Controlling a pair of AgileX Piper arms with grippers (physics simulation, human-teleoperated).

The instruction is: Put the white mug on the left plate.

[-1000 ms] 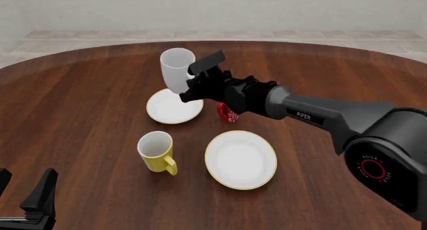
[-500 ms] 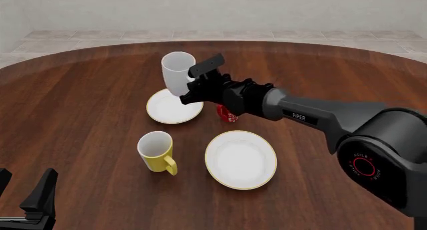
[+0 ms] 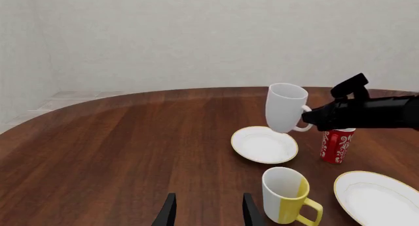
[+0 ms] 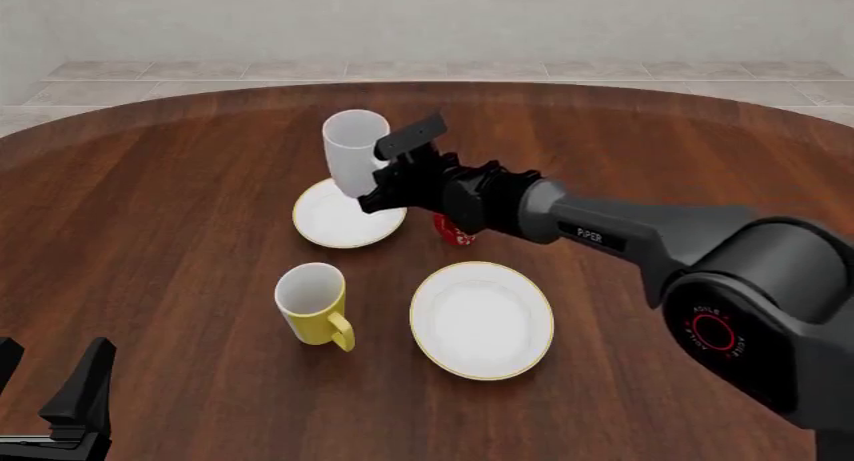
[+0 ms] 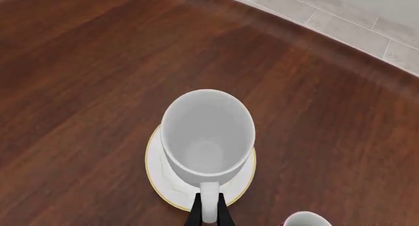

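The white mug hangs slightly tilted just above the left plate, a small white plate with a gold rim. My right gripper is shut on the mug's loop handle. In the right wrist view I look down into the mug, the plate's rim shows under it, and the gripper pinches the handle. From the left wrist view the mug floats over the plate. My left gripper stands open at the near left table edge, far from both.
A yellow mug stands in front of the left plate. A red patterned mug sits under my right arm, beside the plate. The larger gold-rimmed plate lies to the right of the yellow mug.
My right gripper has carried the white mug slightly down and towards the left plate. The left arm has not moved.
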